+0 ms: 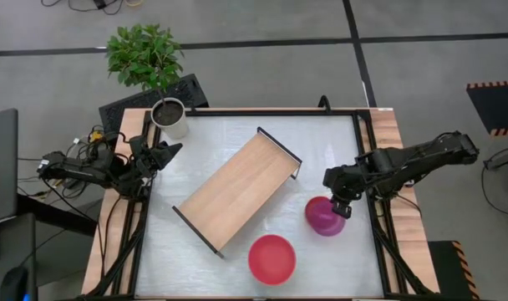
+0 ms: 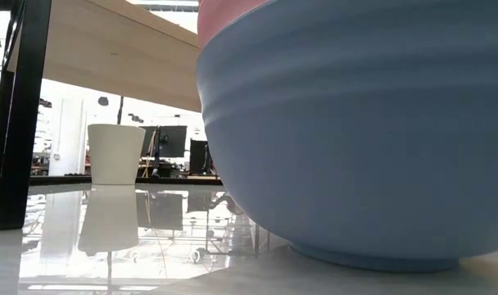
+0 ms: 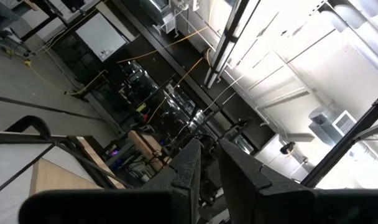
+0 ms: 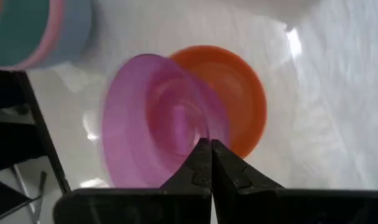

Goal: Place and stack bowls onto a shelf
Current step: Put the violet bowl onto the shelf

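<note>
Jaws pressed together, the right gripper point(image 1: 341, 207) is pinching the rim of the purple bowl point(image 1: 323, 216), its arm reaching in from the table's right edge. The bowl is sitting right of the shelf point(image 1: 237, 189), near the stacked red bowl point(image 1: 271, 258). The left gripper point(image 1: 166, 153), fingers close together, is waiting at the far left beside the white pot point(image 1: 170, 118).

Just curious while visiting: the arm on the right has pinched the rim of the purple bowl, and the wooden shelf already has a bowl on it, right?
Not quite. The right gripper is shut on the purple bowl, but the high view shows the shelf bare, with no bowl on its board.
</note>
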`<control>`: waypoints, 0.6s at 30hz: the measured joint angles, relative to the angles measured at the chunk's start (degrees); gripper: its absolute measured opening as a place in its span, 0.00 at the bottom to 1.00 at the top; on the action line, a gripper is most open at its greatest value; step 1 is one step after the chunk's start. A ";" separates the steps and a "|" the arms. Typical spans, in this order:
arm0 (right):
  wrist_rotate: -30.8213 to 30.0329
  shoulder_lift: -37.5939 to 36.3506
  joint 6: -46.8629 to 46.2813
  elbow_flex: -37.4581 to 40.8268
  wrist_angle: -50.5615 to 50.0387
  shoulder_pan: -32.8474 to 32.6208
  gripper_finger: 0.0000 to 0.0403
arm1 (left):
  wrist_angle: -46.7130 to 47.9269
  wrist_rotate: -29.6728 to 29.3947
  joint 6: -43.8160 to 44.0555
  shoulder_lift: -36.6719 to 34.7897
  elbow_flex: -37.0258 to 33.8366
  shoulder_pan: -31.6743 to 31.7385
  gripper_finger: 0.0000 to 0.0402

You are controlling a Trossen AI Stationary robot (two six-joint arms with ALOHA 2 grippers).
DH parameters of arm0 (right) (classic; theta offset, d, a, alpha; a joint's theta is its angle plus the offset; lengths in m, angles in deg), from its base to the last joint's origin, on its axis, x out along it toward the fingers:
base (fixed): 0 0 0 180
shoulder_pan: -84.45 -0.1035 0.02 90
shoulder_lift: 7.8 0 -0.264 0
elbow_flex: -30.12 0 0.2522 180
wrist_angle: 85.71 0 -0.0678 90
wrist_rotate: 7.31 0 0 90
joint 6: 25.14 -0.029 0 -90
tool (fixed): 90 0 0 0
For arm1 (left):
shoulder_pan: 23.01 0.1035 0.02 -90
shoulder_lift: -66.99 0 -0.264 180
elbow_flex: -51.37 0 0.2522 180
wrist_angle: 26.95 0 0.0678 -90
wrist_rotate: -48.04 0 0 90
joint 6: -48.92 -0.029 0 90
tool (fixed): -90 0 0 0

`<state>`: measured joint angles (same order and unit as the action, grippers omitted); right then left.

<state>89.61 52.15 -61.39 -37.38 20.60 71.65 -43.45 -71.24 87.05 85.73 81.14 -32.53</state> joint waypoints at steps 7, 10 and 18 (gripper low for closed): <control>0.78 -1.25 0.78 -1.89 3.76 2.32 0.04 | 0.00 0.01 0.04 0.00 0.00 0.02 0.11; 0.87 -0.65 2.04 -4.92 3.68 4.18 0.04 | 0.00 0.01 -0.11 0.00 0.00 0.02 0.11; 0.86 4.63 8.98 -18.83 5.00 10.69 0.04 | 0.39 0.03 0.09 0.00 0.00 0.02 0.11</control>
<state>90.47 56.79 -52.41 -56.21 25.60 82.34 -43.06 -71.21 87.13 85.73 81.14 -32.51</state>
